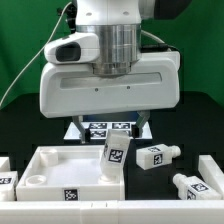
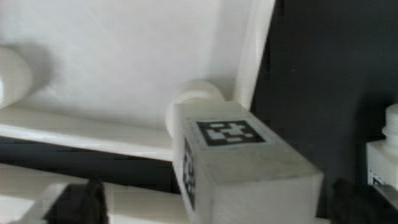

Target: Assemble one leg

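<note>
White gripper [image 1: 122, 127] housing filled the upper middle of the exterior view, pointed straight down. Fingers were short, dark and mostly hidden under the housing. The jaws were apart; the wrist view showed the fingertips on either side of the leg.

Directly beneath the gripper stood the leg [image 1: 115, 152], white and blocky, tilted so that its top leaned toward the exterior view's right. Its tag [image 1: 115, 153] faced the camera. The lower end sat at the corner of the tabletop [image 1: 45, 160] nearest the exterior view's right, at or just inside the raised rim; exact contact was not resolvable.

In the wrist view the leg [image 2: 240, 165] loomed large and blurred, its tag [image 2: 226, 133] sharp enough to read as a black-and-white square. The pale tabletop [image 2: 107, 70] lay behind it, with dark table beyond.

The tabletop was a white, tray-like piece and lay flat toward the exterior view's left.

Behind the gripper, the marker board [image 1: 98, 128] lay flat, partly hidden.

On the exterior view's right, a second leg [image 1: 156, 155] lay on its side just beside the held-over corner, apart from the tabletop. A third leg [image 1: 196, 184] lay nearer the camera, also on its side.

The table [image 1: 188, 138] was black, and the backdrop [image 1: 20, 40] was green.
</note>
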You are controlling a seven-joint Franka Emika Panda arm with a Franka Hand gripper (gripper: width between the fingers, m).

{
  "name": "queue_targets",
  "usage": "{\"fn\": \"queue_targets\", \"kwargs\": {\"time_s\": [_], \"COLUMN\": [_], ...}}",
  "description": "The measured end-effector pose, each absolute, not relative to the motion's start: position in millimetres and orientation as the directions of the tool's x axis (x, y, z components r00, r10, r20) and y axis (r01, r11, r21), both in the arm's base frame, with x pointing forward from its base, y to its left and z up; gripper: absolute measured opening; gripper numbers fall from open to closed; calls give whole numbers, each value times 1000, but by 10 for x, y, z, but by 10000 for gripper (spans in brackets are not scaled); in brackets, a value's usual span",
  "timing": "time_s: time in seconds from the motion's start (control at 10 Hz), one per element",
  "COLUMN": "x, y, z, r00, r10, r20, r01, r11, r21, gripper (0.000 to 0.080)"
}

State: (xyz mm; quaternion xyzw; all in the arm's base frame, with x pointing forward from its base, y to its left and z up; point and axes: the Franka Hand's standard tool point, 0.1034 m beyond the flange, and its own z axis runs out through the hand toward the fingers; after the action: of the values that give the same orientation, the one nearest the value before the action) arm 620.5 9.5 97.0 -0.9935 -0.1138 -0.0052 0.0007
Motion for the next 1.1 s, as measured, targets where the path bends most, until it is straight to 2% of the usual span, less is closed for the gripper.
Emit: {"fn": "queue_targets", "kwargs": {"time_s": [0.1, 0.2, 0.3, 0.8, 1.1], "x": [6205, 6204, 6205, 6205, 6204], "y": [95, 95, 96, 98, 126], "z": [970, 968, 969, 969, 967], "r00": [973, 972, 972, 975, 999], "r10": [232, 236, 236, 223, 36], "r20": [10, 10, 10, 10, 10], "r01": [233, 236, 236, 223, 36], "r11": [-973, -972, -972, -975, -999], "r21": [0, 0, 0, 0, -14], "gripper": [506, 368, 281, 281, 282]}}
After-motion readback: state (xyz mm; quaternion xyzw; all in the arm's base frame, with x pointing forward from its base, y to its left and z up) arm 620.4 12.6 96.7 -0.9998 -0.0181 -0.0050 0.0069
